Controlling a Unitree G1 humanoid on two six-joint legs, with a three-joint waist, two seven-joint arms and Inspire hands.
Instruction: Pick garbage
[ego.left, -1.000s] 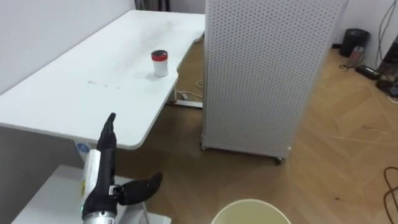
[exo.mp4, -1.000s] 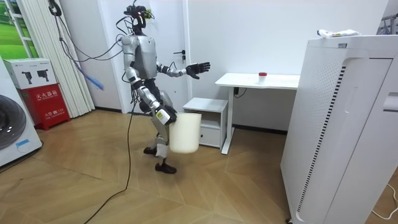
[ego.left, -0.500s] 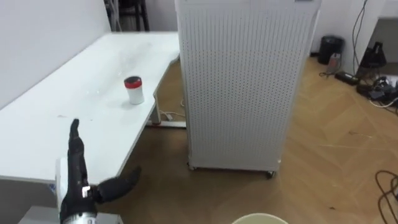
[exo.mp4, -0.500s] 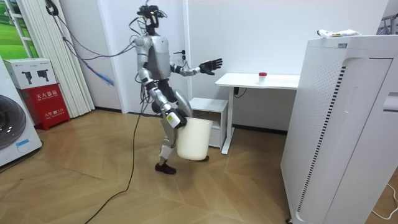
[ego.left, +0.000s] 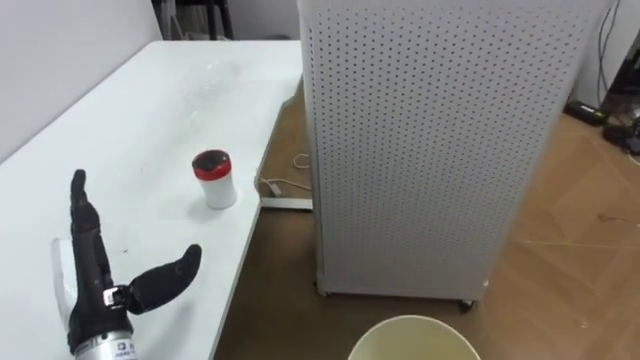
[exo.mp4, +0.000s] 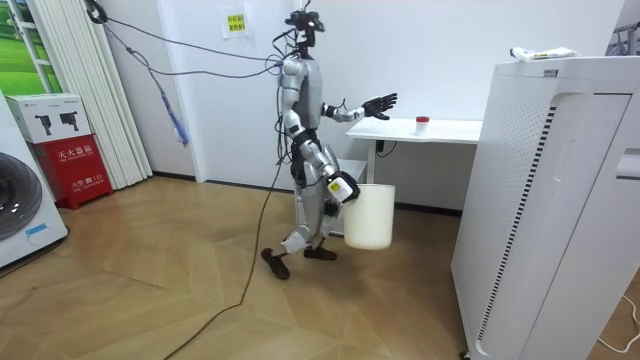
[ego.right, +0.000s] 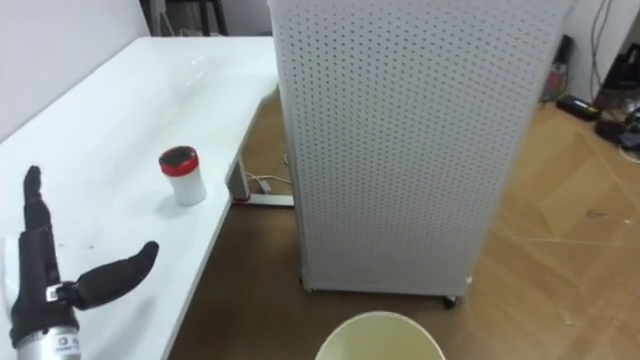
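Note:
A small white cup with a red lid (ego.left: 212, 178) stands near the front edge of the white desk (ego.left: 150, 110); it is also the red-topped cup (exo.mp4: 422, 122) in the room view. My left hand (ego.left: 95, 280) is raised over the desk's near end, open, fingers straight and thumb spread, short of the cup and holding nothing. In the room view I stand at the desk's end, and my right hand (exo.mp4: 342, 188) hangs at my side, gripping the rim of a white bucket (exo.mp4: 368, 215). The bucket's round rim (ego.left: 410, 335) appears at the bottom of the eye views.
A tall white perforated cabinet (ego.left: 440, 140) stands right beside the desk, with a narrow gap of wooden floor between them. Cables and plugs (ego.left: 615, 125) lie on the floor at far right. A washing machine (exo.mp4: 20, 210) and a red box (exo.mp4: 75, 165) stand at the room view's left.
I have walked toward the desk, to the room view's right, carrying the bucket along. The cup now lies closer, and my left hand has come over the desk top.

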